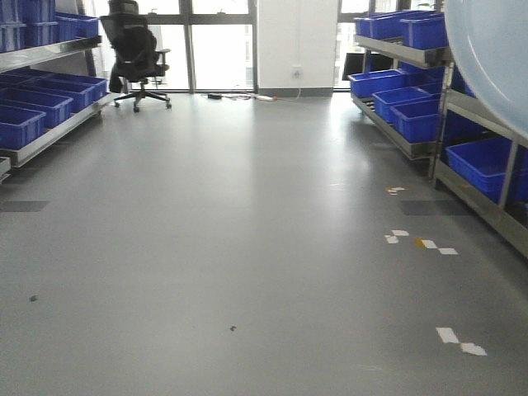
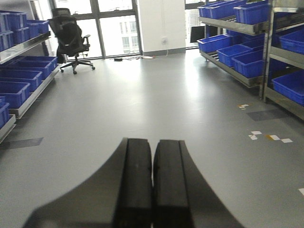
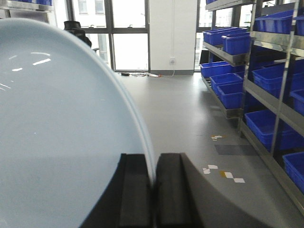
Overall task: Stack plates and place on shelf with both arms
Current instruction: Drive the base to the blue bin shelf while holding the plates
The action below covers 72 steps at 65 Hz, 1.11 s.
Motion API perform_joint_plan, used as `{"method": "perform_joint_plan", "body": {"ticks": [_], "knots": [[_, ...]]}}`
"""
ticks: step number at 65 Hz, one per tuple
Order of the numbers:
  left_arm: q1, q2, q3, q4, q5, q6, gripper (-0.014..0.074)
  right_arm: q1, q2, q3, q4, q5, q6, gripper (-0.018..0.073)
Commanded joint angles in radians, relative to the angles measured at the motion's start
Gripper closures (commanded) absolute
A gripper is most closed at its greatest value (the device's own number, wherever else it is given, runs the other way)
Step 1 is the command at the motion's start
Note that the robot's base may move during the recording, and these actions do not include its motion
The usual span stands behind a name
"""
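Your right fingers [image 3: 135, 190] pinch the plate [image 3: 57, 118] by its thin rim (only that fits); left fingers [image 2: 137, 180], off the plate, are closed, empty.

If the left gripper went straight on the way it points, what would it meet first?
Nothing nearby: the left gripper points across open floor toward the far windows; depth is unclear.

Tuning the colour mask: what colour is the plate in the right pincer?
Pale, glossy bluish-white. The plate shows best in the right wrist view, in the right pincer.
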Motion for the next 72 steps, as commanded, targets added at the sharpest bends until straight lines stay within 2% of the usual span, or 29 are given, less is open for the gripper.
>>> {"method": "perform_joint_plan", "body": {"ticks": [1,72], "knots": [[0.001,0.004,-0.03,-0.008,-0.082,-0.006,0.0514,-0.001,0.006,-0.033,-0.004,-0.103,-0.003,0.0503],[0.001,0.004,-0.03,-0.008,-0.082,-0.006,0.0514,-0.001,0.006,-0.033,-0.004,-0.103,-0.003,0.0503]]}}
